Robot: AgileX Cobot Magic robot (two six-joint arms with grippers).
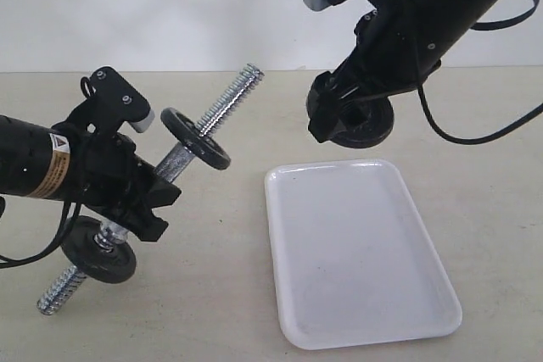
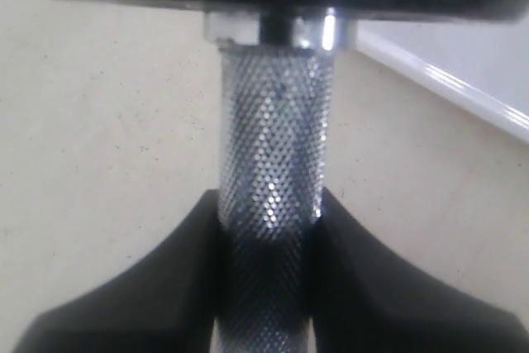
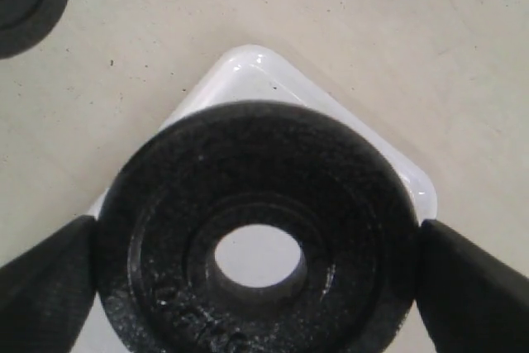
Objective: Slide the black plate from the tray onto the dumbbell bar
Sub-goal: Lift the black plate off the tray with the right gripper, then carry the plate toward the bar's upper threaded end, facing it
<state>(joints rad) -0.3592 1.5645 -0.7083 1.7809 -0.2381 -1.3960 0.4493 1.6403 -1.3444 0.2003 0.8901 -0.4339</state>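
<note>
My right gripper is shut on the black plate, holding it in the air just beyond the far edge of the white tray. In the right wrist view the plate fills the space between both fingers, with the tray's corner below it. My left gripper is shut on the dumbbell bar, which slants up to the right. Two alike discs sit on the bar: one above the gripper, one near the low end. In the left wrist view the knurled bar is gripped.
The tray holds nothing and lies on a beige tabletop. The bar's lower threaded end hangs just over the table. A black cable loops behind the right arm. A white wall stands behind the table.
</note>
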